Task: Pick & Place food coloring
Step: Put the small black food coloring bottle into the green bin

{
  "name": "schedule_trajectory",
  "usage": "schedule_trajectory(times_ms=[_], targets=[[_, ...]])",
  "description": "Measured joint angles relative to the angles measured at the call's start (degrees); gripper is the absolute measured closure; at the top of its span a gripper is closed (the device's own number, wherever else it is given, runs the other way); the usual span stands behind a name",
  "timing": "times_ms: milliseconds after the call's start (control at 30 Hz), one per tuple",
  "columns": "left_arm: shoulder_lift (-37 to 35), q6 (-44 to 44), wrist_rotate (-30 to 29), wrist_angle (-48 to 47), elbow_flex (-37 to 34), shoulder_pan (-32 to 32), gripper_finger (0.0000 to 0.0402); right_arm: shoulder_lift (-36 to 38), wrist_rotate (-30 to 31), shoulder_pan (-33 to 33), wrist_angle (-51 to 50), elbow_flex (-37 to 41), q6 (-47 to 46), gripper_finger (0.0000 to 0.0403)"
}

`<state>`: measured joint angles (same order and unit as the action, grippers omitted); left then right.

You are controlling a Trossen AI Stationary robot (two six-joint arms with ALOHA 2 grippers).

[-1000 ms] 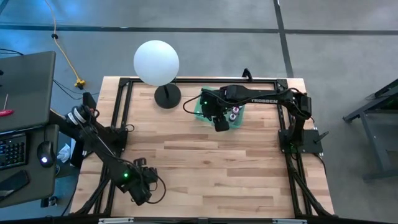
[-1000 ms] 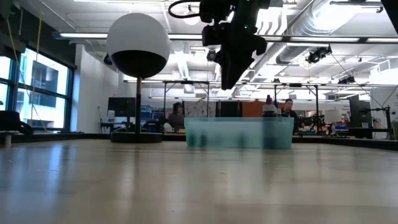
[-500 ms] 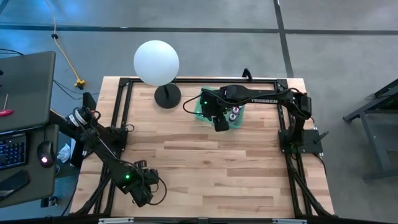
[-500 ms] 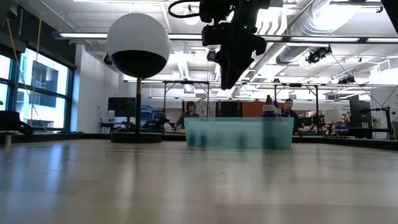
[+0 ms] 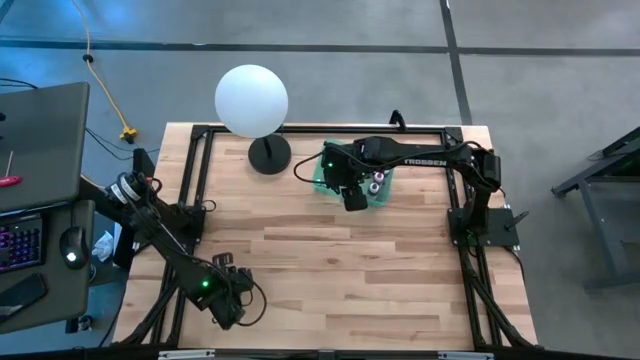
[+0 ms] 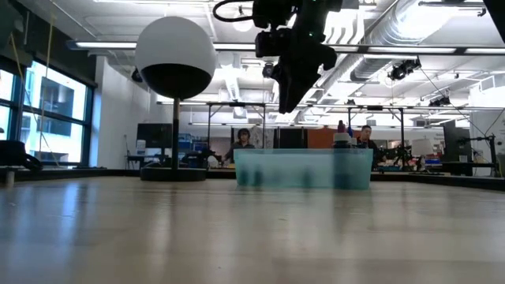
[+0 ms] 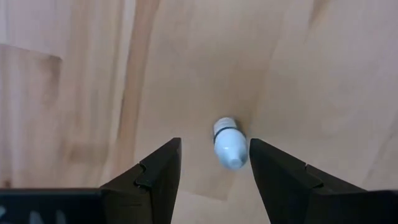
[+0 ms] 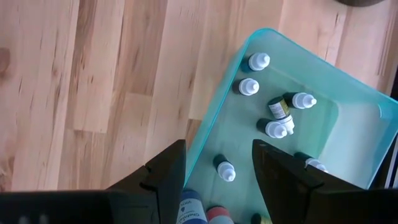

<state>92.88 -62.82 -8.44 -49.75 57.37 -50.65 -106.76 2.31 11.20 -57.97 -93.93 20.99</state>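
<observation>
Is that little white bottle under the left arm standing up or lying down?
Standing up: the small white bottle stands upright on the wooden table.

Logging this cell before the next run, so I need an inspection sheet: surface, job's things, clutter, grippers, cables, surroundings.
Surface: wooden table, bare boards across the middle.
Job's things: food coloring bottles standing in the teal bin; one white bottle standing on the boards.
Clutter: globe lamp at the far edge.
Grippers: left gripper open, above the standing bottle; right gripper open, above the bin's rim.
Cables: yellow cable on the floor.
Surroundings: desk with keyboard; people in the room behind.
</observation>
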Motion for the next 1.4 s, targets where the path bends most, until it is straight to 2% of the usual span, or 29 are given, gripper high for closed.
schedule_trajectory(times_ms=[167,467,700,800,933,1033,1133,1267,1400], targets=[[0.04,-0.02,0.74,4.21,-2.97,0.02,0.0215,0.0,-0.02,0.02,0.63,0.01,0.0,0.0226],[0.04,3.11,0.82,4.32,-3.66,0.02,0.0221,0.0,-0.01,0.02,2.36,0.0,0.0,0.0226],[0.04,6.09,0.1,5.29,-3.66,0.22,0.0287,0.0,-0.08,0.01,-0.49,0.0,-0.44,0.0226],[-0.07,6.09,1.15,5.3,-3.66,2.19,0.032,0.0,-2.17,0.02,-2.37,0.0,-2.04,0.0226],[-0.36,9.81,4.24,4.62,-1.78,7.95,0.0351,0.06,-5.02,0.02,-8.7,0.0,-3.1,0.0226],[-0.63,18.71,5.6,4.46,0.79,13.63,0.0353,0.43,-5.58,0.0,-13.05,0.0,-5.75,0.0226],[-0.63,30.11,3.59,4.61,3.84,20.28,0.0338,1.2,-5.9,-0.17,-14.88,0.0,-7.52,0.0226],[-0.66,45.04,-0.42,4.54,8.06,30.21,0.0322,3.72,-6.93,-0.37,-17.21,0.0,-5.41,0.0226],[-0.68,56.34,-2.01,5.26,11.88,40.93,0.032,7.6,-6.78,0.31,-16.77,0.0,-3.91,0.0226]])
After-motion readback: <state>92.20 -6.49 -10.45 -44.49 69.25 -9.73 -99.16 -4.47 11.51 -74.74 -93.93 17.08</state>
